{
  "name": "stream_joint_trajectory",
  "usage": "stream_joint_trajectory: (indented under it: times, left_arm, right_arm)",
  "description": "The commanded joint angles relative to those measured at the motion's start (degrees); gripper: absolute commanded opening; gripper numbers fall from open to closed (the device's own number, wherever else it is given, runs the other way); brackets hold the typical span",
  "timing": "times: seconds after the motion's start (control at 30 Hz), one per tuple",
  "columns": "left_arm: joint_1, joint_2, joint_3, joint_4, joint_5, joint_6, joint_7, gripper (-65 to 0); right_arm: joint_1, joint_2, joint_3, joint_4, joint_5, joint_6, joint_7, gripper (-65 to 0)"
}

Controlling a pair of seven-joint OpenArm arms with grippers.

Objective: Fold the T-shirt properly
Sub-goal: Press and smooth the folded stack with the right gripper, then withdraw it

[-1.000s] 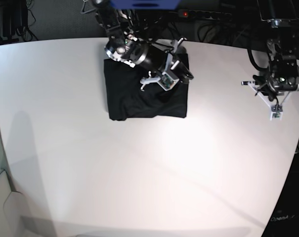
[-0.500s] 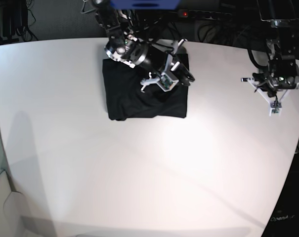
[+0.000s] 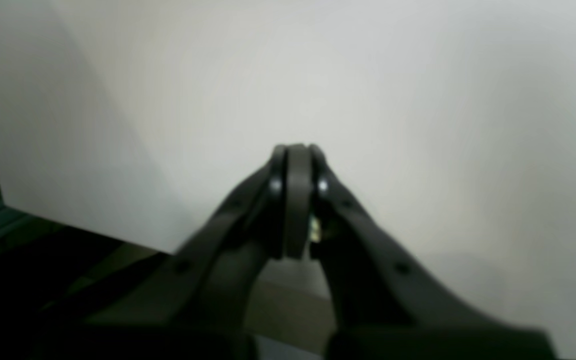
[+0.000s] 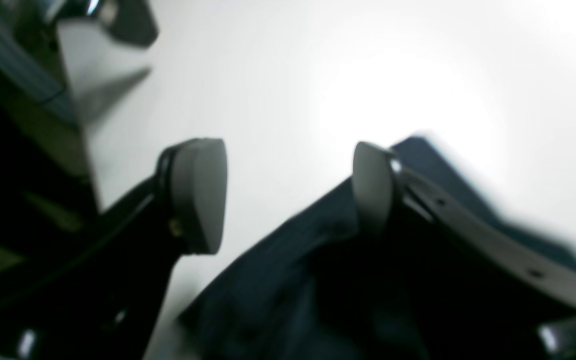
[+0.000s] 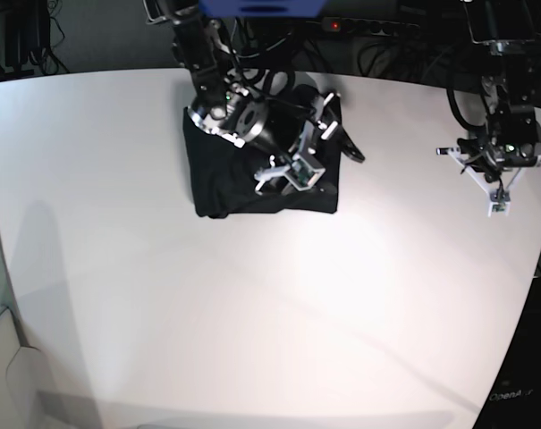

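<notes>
White counter (image 5: pixel 207 313) lit from above, dark cabling seen behind far edge. T-shirt (image 5: pixel 221 183) laid folded near far edge (compact dark rectangle). Right gripper (image 4: pixel 288 195) held wide above it. Left gripper (image 3: pixel 295 165) closed, empty, off to the side.

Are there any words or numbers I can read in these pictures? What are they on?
"OpenA...": pale print on the dark stand at the base view's bottom right corner; the last letters are too blurred to read.
T-shirt: plain, no words.
Table: no words.
Left gripper and right gripper: no readable writing.
</notes>
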State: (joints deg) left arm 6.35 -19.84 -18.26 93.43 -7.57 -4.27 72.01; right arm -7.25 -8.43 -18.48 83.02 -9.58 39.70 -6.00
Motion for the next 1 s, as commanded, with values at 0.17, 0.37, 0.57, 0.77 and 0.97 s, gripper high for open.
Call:
stream_joint_trajectory:
  times: [0.17, 0.37, 0.57, 0.77, 0.97]
  left_arm:
    - [-0.8, -1.0, -0.3, 0.2, 0.3, 0.2, -0.3, -65.0]
    - [-1.8, -2.4, -0.3, -4.1, 0.3, 0.2, -1.7, -65.0]
    - [-2.9, -2.5, -0.2, -8.0, 0.3, 0.2, -5.0, -65.0]
    - [-3.1, -2.5, -0.2, -9.2, 0.3, 0.2, -5.1, -65.0]
    - [-3.1, -2.5, -0.2, -9.2, 0.3, 0.2, -5.1, -65.0]
  right_arm:
    - [2.5, 1.2, 0.1, 1.2, 1.3, 0.3, 1.5, -24.8]
    - [3.2, 5.5, 0.2, 1.2, 1.2, 0.3, 1.5, -24.8]
    - [2.8, 7.2, 0.2, 1.2, 1.2, 0.3, 1.5, -24.8]
    - [2.0, 7.2, 0.2, 0.7, 1.2, 0.3, 1.5, -24.8]
    - [1.9, 7.2, 0.2, -1.6, 1.2, 0.3, 1.6, -24.8]
